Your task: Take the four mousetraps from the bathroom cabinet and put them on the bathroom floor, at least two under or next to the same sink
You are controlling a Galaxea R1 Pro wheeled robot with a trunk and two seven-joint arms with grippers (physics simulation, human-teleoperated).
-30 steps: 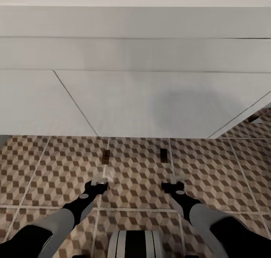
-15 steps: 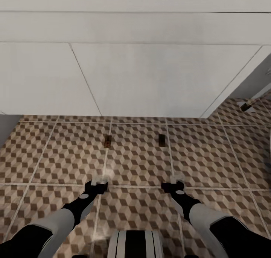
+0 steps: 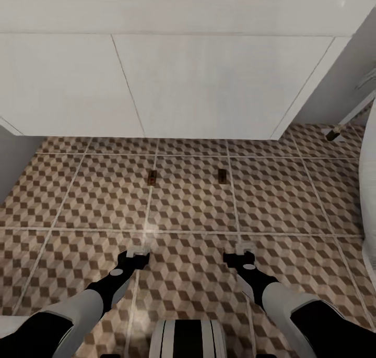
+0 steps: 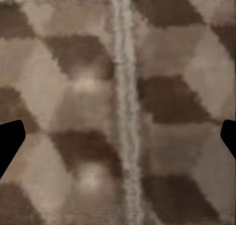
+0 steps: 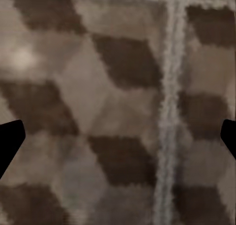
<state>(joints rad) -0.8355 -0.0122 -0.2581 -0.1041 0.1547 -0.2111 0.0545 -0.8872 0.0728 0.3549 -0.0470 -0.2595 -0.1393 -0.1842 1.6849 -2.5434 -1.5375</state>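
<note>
Fingers of both the left gripper (image 3: 138, 253) and right gripper (image 3: 245, 248) are spread wide and empty above the floor (image 3: 78, 191). Two mousetraps (image 3: 152, 177) (image 3: 222, 175) lie on the tiles just before the white vanity (image 3: 198, 86). Judging by this, about half is done; two traps seem left to fetch.

The head camera looks steeply down over both arms at the bathroom floor (image 3: 188, 201). Each wrist camera hangs close above the same tiles, facing straight down.

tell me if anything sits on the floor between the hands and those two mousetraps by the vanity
Nothing visible does. Only bare patterned floor lies between the left hand and the left mousetrap, and between the right hand and the right mousetrap.
</note>
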